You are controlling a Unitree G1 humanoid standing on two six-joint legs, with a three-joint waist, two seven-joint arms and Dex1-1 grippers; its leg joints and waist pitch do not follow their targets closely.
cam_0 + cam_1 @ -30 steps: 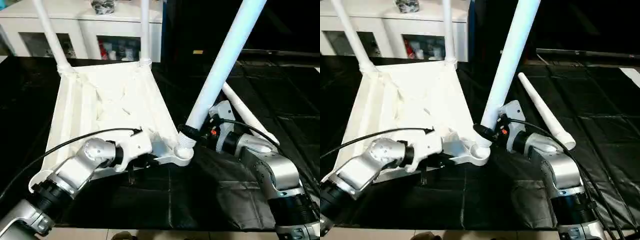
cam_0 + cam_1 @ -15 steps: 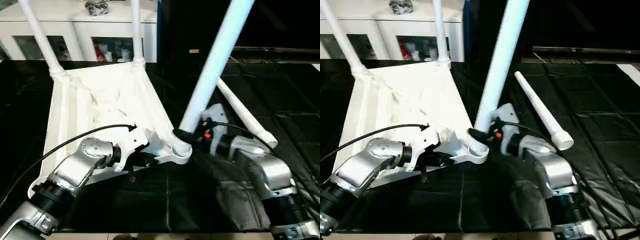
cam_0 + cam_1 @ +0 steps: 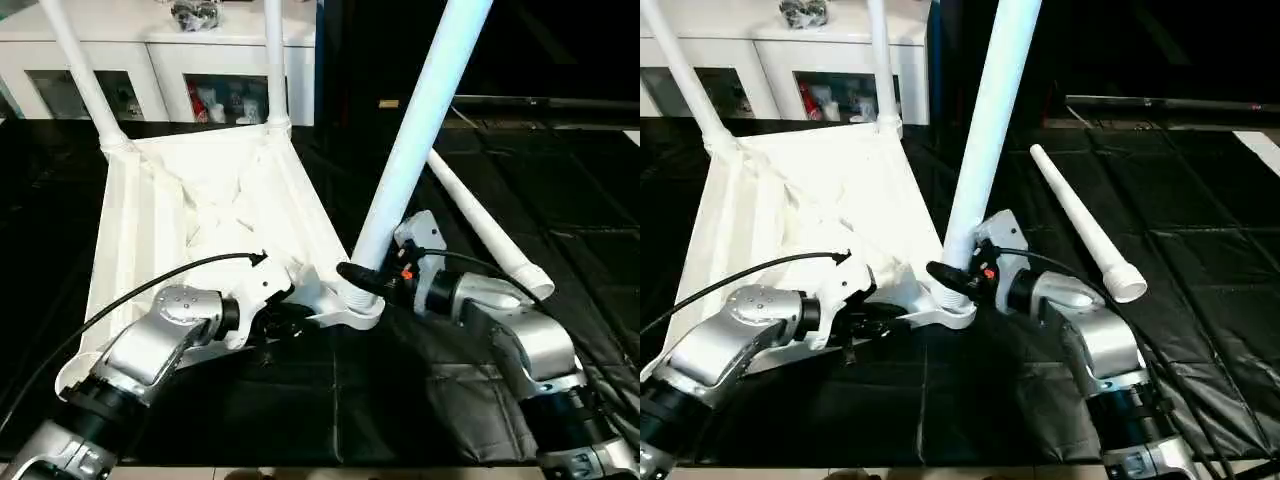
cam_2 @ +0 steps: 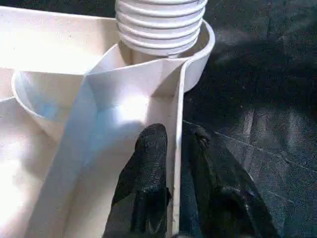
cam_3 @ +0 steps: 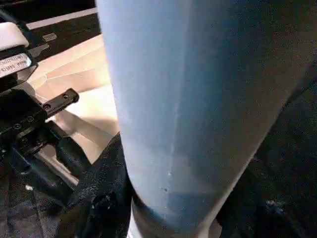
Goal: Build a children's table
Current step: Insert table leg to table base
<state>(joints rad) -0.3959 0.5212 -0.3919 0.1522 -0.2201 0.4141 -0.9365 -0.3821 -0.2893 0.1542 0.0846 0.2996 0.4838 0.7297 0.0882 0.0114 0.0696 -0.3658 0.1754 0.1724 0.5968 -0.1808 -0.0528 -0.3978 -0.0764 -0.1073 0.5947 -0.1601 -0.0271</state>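
At the near right corner of the upturned table top (image 3: 215, 205), on the black floor cover (image 3: 400, 400): one leg in hand (image 3: 415, 140), threaded end resting in the corner socket (image 3: 360, 305), leaning away to the right and not yet upright.

Item, right gripper (image 3: 362, 277): fingers roughly half open and wrapped round that leg just above its thread; I judge it a firm hold.

Item, left gripper (image 4: 173, 148): fingers slightly apart, straddling the near rim of the top beside the socket, one pad (image 4: 151, 153) inside the rim, one outside; whether they are pressing the rim, I cannot tell.

Item, two far legs (image 3: 85, 75), already standing in the far sockets. Item, fourth leg (image 3: 485, 225), lying loose on the cover to the right.

Method, as I see it: I would bring the leg square to the socket before turning, since cocked threads would likely bind. I would have the left pinch the rim well so the top cannot spin or slide, and turn in short strokes.
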